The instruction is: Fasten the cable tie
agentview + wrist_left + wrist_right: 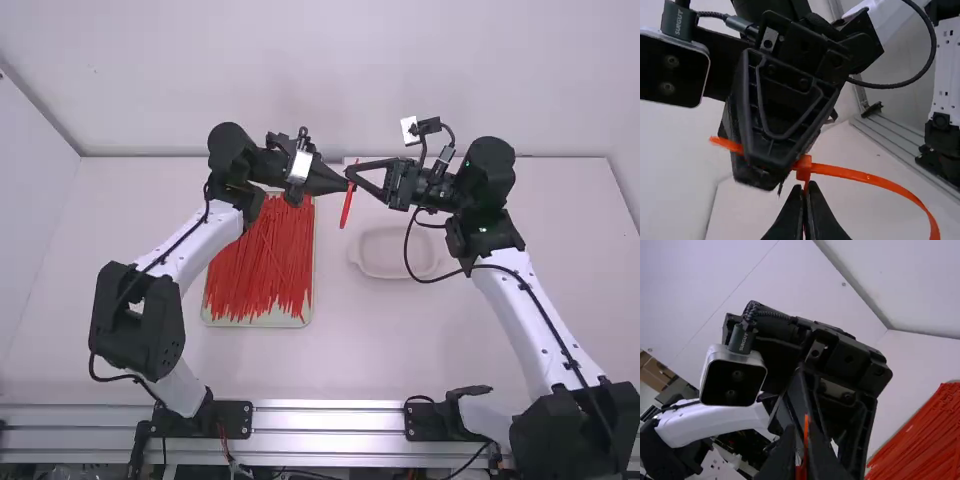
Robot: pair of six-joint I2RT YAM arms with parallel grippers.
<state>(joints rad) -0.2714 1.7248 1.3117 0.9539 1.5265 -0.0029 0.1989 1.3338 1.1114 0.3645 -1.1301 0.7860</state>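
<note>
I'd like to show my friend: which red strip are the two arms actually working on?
Look at the white table, above the gap between the heap of red ties and the white dish. There the left claw and right claw meet in mid-air, pinching one red cable tie. Unlike the heap, it hangs alone, off the table.

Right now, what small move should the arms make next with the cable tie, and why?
Likely a short pull: left jaws hold, right jaws draw back, tightening the loop. Both are shut on the cable tie by its head, in the air, and the strap hangs loose. Whether the tip is through the head, I cannot tell.
</note>
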